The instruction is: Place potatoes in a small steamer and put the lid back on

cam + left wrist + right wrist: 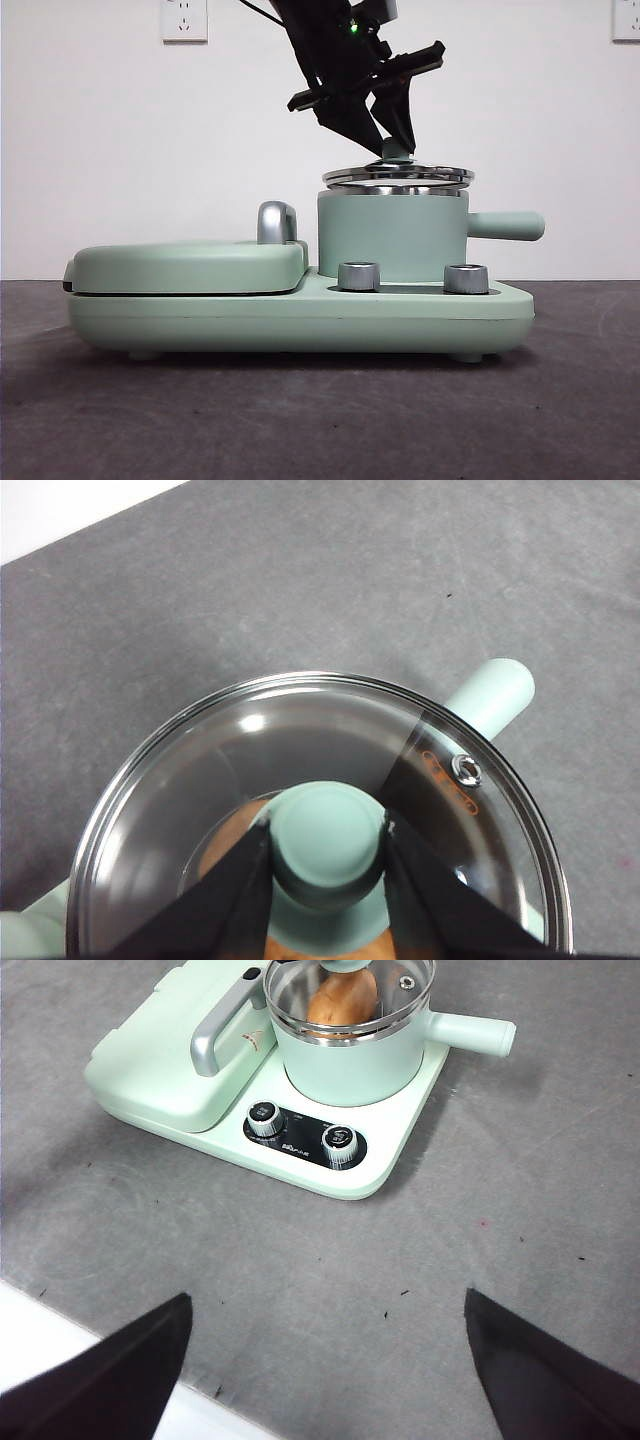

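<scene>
Two left pincer [328, 845] jaws clamp the lid [200, 780] knob.

In the front view the potato is hidden inside the small steamer [392, 235]; the left end effector [392, 140] covers most of the lid's [398, 177] knob [396, 150]; the left wrist view cuts off the lid's near rim; the potato [232, 835] shows only partly through the glass; the dial [338, 1143] markings are too small to read.
</scene>
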Controlling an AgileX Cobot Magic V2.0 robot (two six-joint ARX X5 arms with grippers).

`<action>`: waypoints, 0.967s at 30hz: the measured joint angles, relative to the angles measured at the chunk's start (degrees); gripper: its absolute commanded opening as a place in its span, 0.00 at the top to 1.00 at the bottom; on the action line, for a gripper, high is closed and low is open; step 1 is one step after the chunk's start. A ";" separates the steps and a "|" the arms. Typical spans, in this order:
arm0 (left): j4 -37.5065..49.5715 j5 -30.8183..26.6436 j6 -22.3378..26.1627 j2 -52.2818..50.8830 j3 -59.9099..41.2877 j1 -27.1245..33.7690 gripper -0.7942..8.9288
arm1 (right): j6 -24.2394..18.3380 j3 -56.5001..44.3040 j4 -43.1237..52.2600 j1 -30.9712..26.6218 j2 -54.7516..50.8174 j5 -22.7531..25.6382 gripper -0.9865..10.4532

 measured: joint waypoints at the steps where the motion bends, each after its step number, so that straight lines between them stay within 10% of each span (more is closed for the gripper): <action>1: 0.46 0.00 0.00 0.00 0.00 -0.07 0.90 | 0.00 0.00 0.00 0.00 0.00 0.00 0.54; 29: -0.50 -2.05 0.22 1.03 0.00 0.04 0.90 | 0.87 0.00 0.00 0.00 0.00 0.00 0.54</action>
